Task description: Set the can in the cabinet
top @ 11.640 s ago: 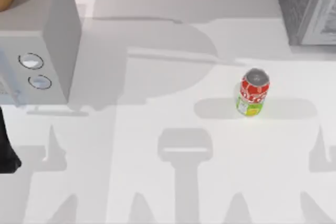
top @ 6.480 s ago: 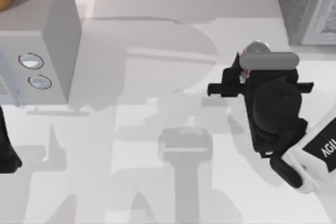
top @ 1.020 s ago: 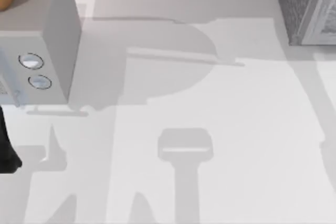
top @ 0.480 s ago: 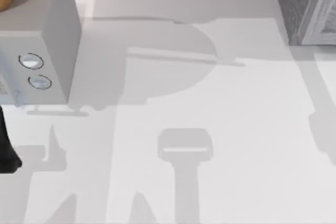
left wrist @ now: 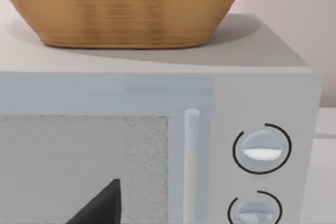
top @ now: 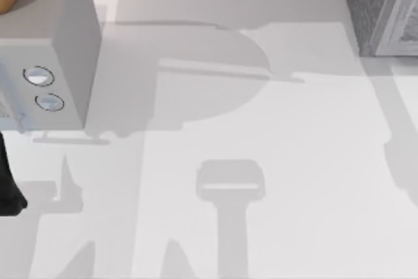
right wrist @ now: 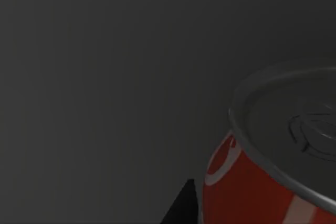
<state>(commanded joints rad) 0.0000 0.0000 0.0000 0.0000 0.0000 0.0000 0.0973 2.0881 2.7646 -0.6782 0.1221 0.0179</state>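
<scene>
Right wrist view is dark: red can (right wrist: 273,182), silver top visible, sits right up against the right gripper, one dark fingertip (right wrist: 181,208) just beside its wall. Whether the can is clamped or loose: can't tell. Left arm (top: 8,184) is parked at the table's (top: 274,161) left edge, facing the microwave (left wrist: 252,93) with a wicker basket (left wrist: 126,9) on top.
</scene>
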